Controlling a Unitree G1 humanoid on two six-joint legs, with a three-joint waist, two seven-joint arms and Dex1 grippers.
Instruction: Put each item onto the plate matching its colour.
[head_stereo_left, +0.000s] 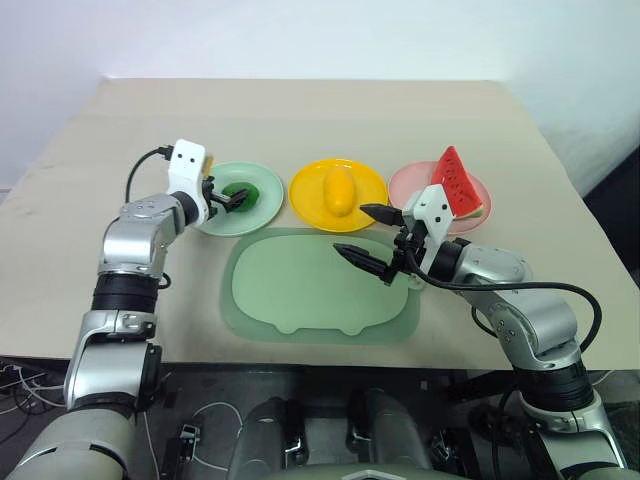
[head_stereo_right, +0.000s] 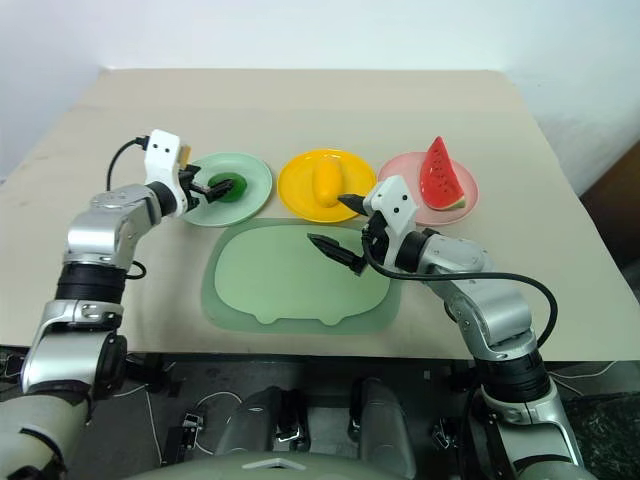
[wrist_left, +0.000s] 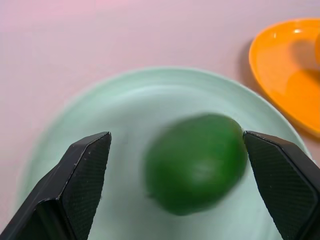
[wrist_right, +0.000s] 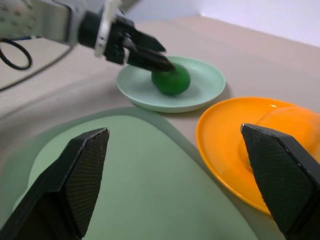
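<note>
A round, glossy lime (wrist_left: 195, 162) is seen lying on the smooth mint green plate (head_stereo_left: 262, 213), between the spread, ribbed black fingers (wrist_left: 85, 172) of the left gripper (head_stereo_left: 231, 196). An oval mango (head_stereo_left: 339, 189) is set on the yellow plate (head_stereo_left: 305, 192), a watermelon wedge (head_stereo_left: 455, 184) on the pink plate (head_stereo_left: 405, 182). The right gripper (head_stereo_left: 368, 238) is held wide open above the pale green mat (head_stereo_left: 300, 290)
</note>
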